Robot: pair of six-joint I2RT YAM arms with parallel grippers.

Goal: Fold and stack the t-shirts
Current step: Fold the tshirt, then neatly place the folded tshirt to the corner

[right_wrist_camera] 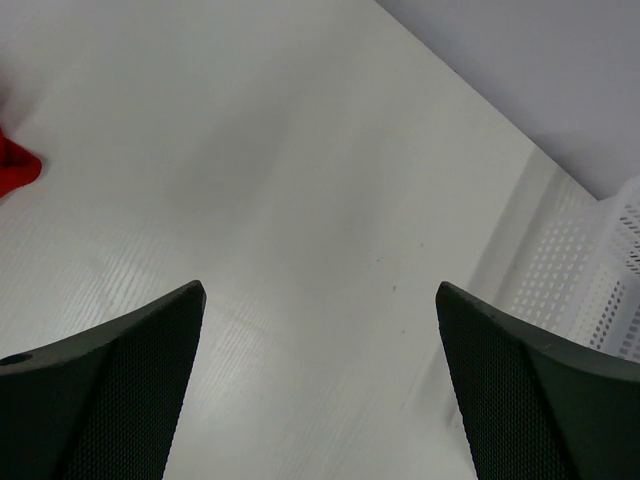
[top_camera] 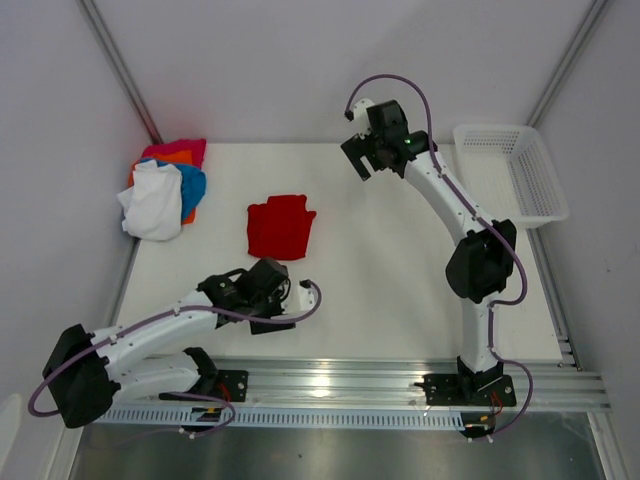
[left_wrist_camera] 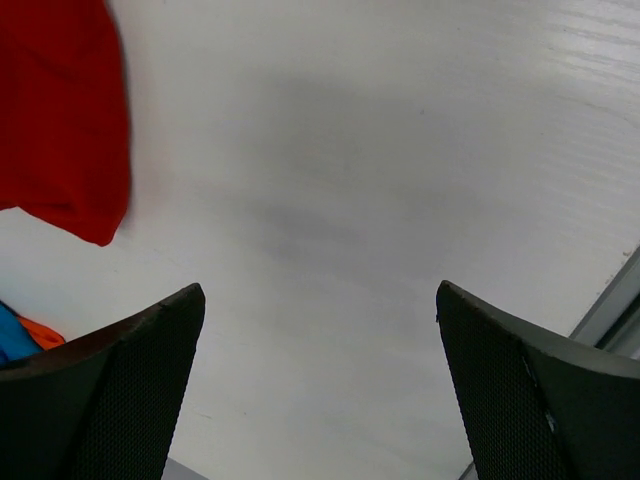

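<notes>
— T-shirt of plain bright red cloth [top_camera: 280,227] lies folded mid-desk [top_camera: 380,290], likely as the stack's base; the white, orange, pink and blue cloth heap [top_camera: 160,195] waits left of it.
— The arms?
— Left tool [top_camera: 268,292] crouches low just before the red shirt, right tool [top_camera: 362,152] is raised beyond it; both are wide and empty.

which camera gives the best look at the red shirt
The top external view: the whole red t-shirt shows there, lying on the table. The left wrist view catches only one part of it at the upper left edge; the right wrist view only a small red corner at the left edge.
</notes>
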